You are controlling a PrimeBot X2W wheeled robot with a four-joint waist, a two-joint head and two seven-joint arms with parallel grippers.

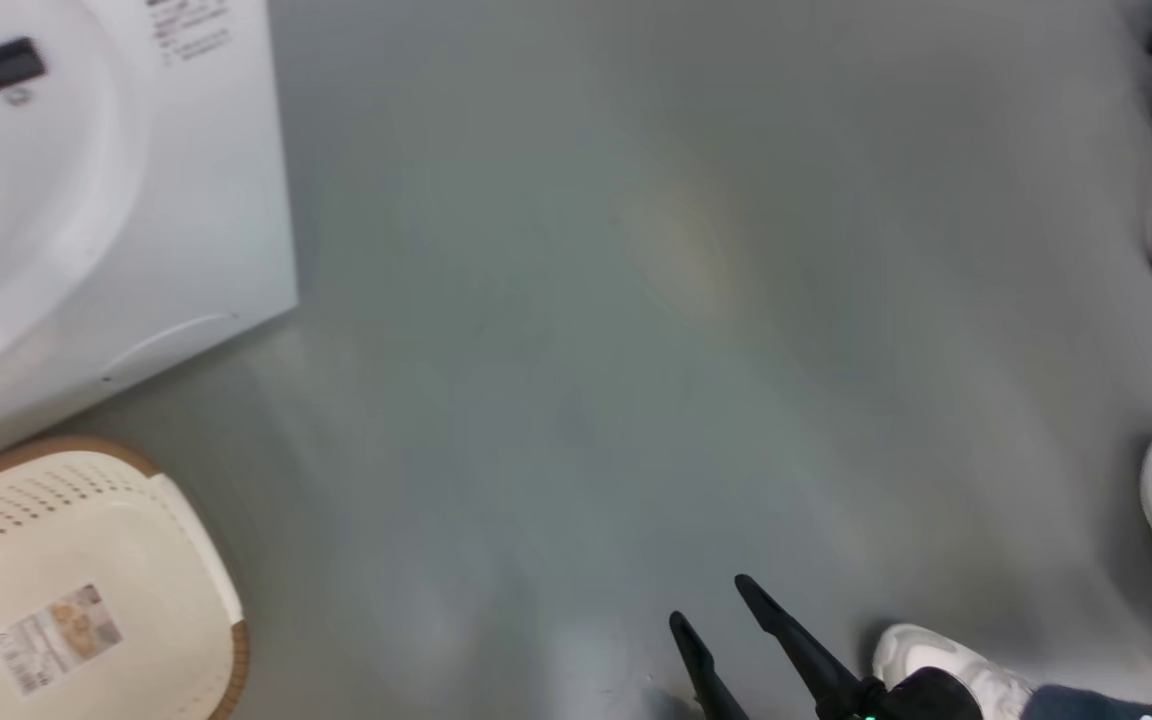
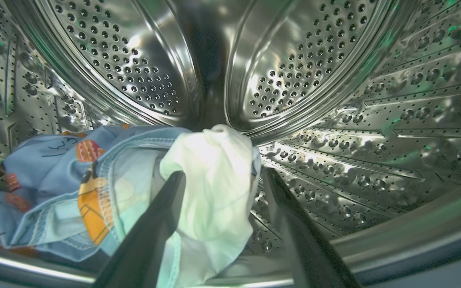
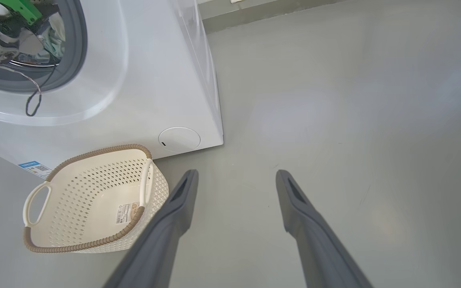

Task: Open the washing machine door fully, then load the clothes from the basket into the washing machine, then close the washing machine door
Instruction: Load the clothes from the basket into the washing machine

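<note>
Grey floor point(image 1: 636, 300) carries the washing machine point(image 3: 154, 80), with the empty basket point(image 3: 94, 152) just beside it. Clothes point(image 2: 94, 180) lie in the drum. Left end effector point(image 2: 223, 173) is spread around the cream cloth, and right end effector point(image 3: 236, 174) is spread and empty. Loading looks finished, so next comes withdrawing and closing up.

Washing machine point(image 3: 154, 72): white front-loader, grey gasket point(image 3: 77, 60) ringing the mouth. Clothes point(image 2: 74, 188): light blue with orange patches plus cream cloth, heaped low in steel drum point(image 2: 302, 60) near front lip. Basket point(image 3: 106, 176): cream, perforated, brown-rimmed, upright on floor point(image 3: 334, 120) just beside machine.
</note>
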